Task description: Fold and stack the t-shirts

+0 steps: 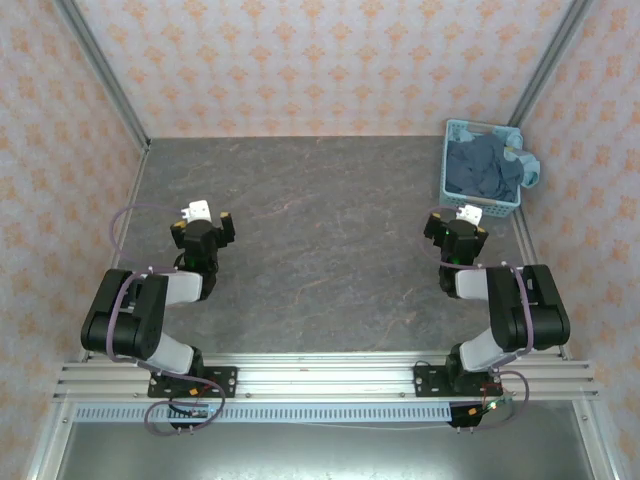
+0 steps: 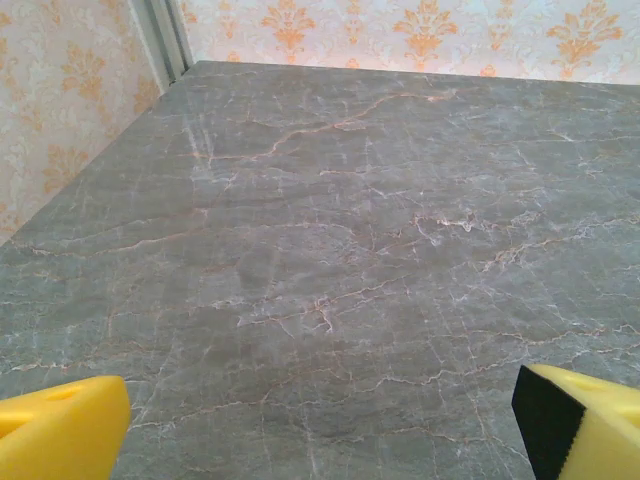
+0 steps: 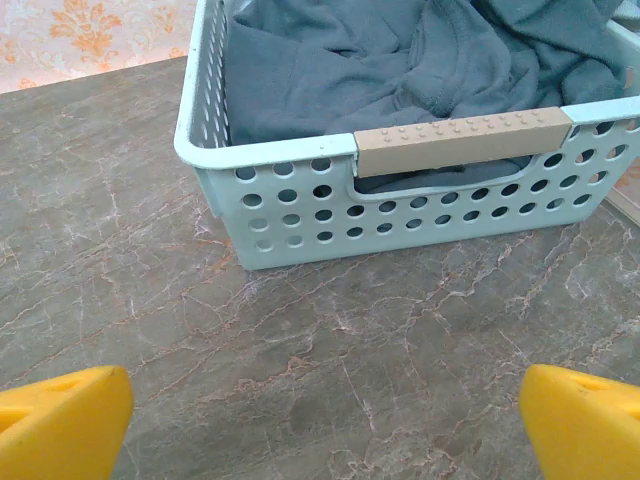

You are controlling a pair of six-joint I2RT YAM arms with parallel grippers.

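I am poising my right pincer (image 3: 325, 425), spread wide, just short of the basket (image 3: 270, 150) where the t-shirts (image 3: 380, 60) are lying crumpled (dark cloth uppermost), and am judging it best to clear the rim and pinch one raised fold only.

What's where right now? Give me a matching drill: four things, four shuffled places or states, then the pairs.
Things:
1. left gripper
2. right gripper
3. dark slate-blue t-shirt
4. aqua-blue t-shirt

Places or states:
A. spilling over the plastic basket's right rim
B. open, over the table's left half
C. heaped inside the plastic basket
D. open, facing the plastic basket's handle side

Pairs: 1-B, 2-D, 3-C, 4-A
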